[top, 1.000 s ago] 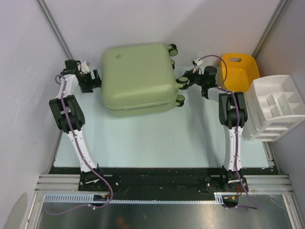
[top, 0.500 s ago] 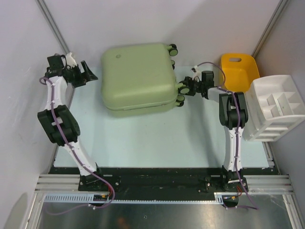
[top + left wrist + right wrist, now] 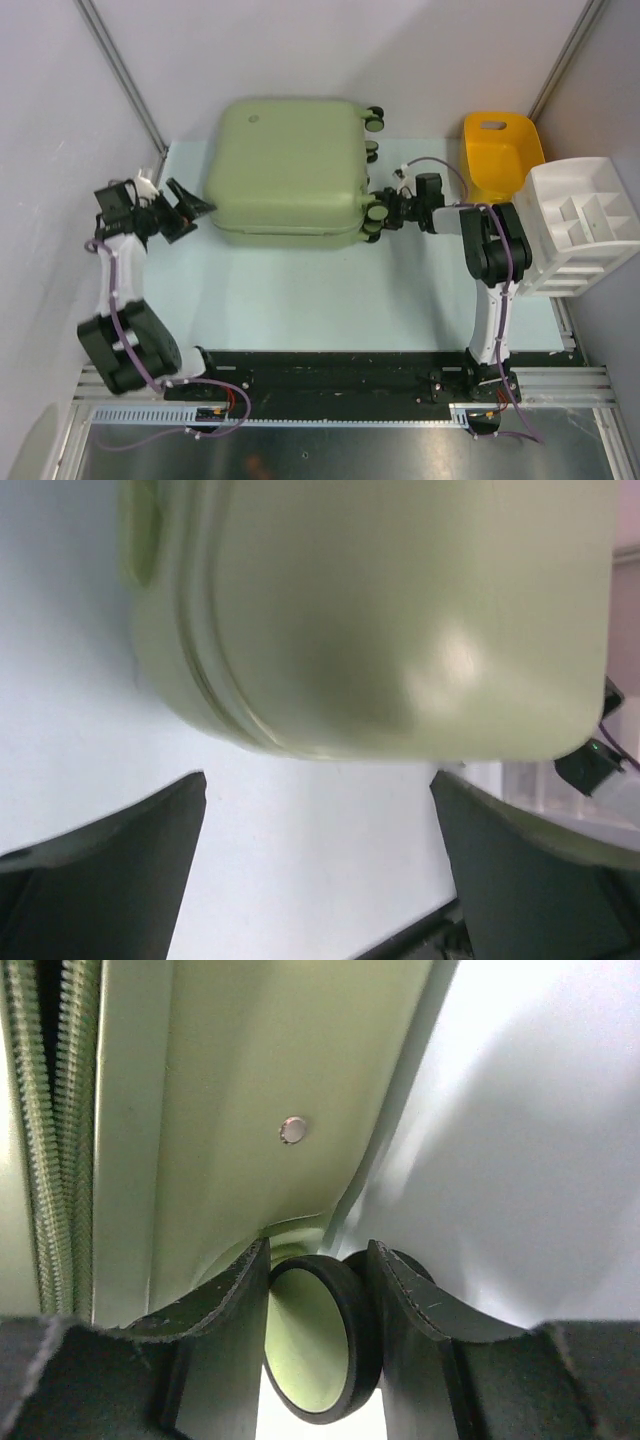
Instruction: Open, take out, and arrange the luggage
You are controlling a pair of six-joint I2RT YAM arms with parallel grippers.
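Note:
The luggage is a pale sage-green hard-shell suitcase lying closed and flat at the back of the table, its wheels on its right side. My right gripper reaches in from the right and is shut on the luggage's near-right wheel. In the right wrist view the black-rimmed wheel sits pinched between the fingers of the gripper, with the shell and its zipper above. My left gripper hangs open just left of the suitcase, apart from it. The left wrist view shows a rounded corner of the luggage beyond the wide-apart gripper.
A yellow plastic tub stands at the back right, close behind my right arm. A white divided organizer tray sits at the right edge. Grey walls and slanted frame posts close in the back. The pale table mat lies in front of the suitcase.
The right gripper has closed onto the near-right wheel and the suitcase has shifted and turned slightly. The left arm has drawn back toward the near left, its jaws a little wider.

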